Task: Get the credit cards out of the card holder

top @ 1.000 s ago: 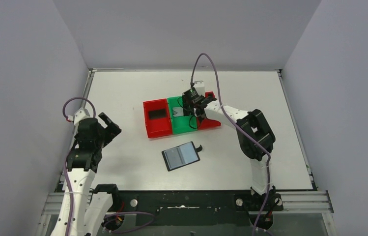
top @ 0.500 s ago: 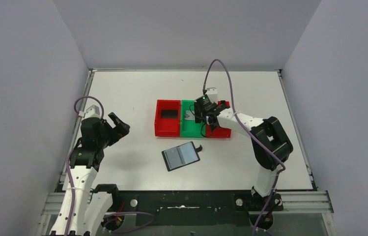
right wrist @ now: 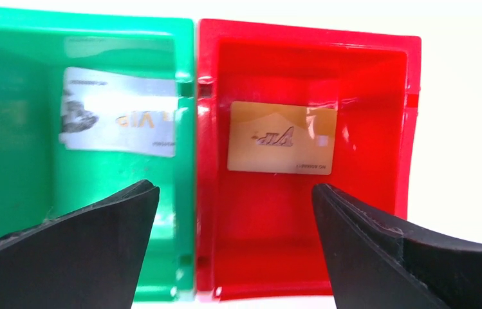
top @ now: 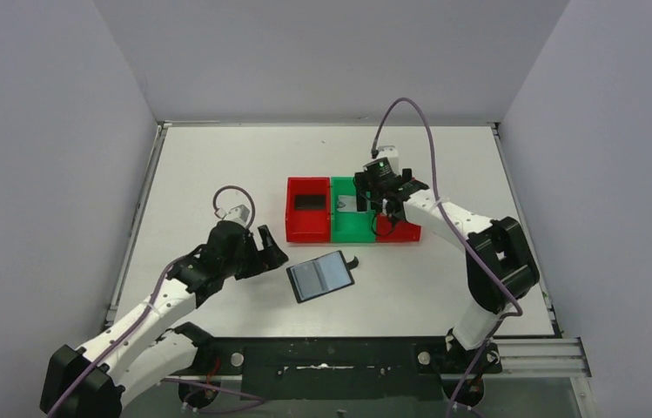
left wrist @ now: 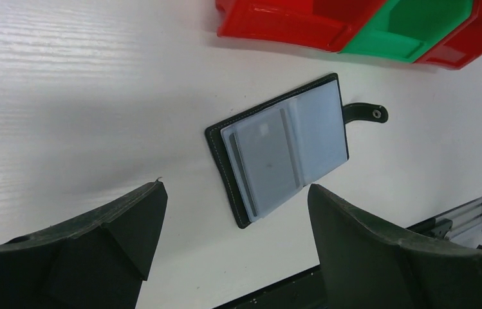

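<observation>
Left gripper hung low over the white table, jaws spread wide, nothing between them. In the left wrist view only the two dark fingertips showed, both cut off by the bottom edge.

Just right of it the card holder lay opened flat on the table, grey-blue inner face up, near the front edge and a little in front of the bins, touching neither gripper. Its strap with a snap stuck out on the right side. The clear pockets were stacked and glossy; a pale card shape showed through, but how many cards sat inside could not be told.

Behind it stood the three joined bins. The left red bin held a dark card, detail too small to read. The green bin held a silver card, print blurred. The right red bin held a gold card, lettering unreadable; from the top view that bin was mostly hidden under the arm.

Right gripper hovered above the green and right red bins, jaws wide apart and empty, fingertips cropped at the bottom of its wrist view.
</observation>
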Controlling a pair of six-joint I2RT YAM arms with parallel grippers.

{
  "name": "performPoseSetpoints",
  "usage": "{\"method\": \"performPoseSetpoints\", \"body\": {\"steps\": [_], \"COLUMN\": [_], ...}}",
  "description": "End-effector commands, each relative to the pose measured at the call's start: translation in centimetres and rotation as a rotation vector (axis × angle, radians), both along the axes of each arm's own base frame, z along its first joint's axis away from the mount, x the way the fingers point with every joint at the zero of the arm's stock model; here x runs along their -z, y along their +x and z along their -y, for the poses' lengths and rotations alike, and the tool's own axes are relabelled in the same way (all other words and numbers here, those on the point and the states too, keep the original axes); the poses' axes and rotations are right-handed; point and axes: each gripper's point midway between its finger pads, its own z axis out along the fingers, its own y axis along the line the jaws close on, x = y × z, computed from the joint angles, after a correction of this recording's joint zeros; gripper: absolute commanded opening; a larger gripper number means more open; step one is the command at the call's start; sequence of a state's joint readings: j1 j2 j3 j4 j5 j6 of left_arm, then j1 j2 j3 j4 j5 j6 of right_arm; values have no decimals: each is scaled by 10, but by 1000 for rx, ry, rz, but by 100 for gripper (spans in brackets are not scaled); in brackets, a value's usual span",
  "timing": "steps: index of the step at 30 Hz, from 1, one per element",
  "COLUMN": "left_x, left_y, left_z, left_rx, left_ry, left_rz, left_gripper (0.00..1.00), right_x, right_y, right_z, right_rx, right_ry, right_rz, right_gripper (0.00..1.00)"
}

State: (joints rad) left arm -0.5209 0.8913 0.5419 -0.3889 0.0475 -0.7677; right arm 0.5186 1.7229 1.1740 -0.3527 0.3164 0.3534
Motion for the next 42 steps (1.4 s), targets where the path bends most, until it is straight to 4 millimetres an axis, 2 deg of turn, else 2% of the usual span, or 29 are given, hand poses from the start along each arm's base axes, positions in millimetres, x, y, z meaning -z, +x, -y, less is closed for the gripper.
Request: {"method": "performPoseSetpoints", "body": {"steps": [1, 4, 12, 19, 23, 37, 42], "left_x": [-1, 1, -25, -40, -41, -39, -37], "left_y": [15, 13, 4, -2, -2, -1, 0], "left_z": [2, -10, -62, -77, -76, -74, -73], "left_rx": [-131, -227, -487, -549, -548, -540, -533], "left_ry": [-59, -66, -91, -110, -108, -96, -91], "left_rz": [18, 11, 125, 167, 162, 148, 140], "left_gripper": [79, 78, 78, 78, 78, 78, 78], "right_x": [-78, -83, -47, -1, 15, 55, 60], "right_y": [-6, -36, -120, -161, -173, -183, -185], "right_z": [-45, -74, -162, -201, -210, -205, -201], "right_rx": [-111, -131, -255, -326, -350, -369, -361], "right_ry": [163, 218, 414, 326, 296, 209, 201], "right_rz": [166, 172, 99, -14, -52, -147, -161], "right_gripper": [93, 93, 91, 85, 80, 60, 47]}}
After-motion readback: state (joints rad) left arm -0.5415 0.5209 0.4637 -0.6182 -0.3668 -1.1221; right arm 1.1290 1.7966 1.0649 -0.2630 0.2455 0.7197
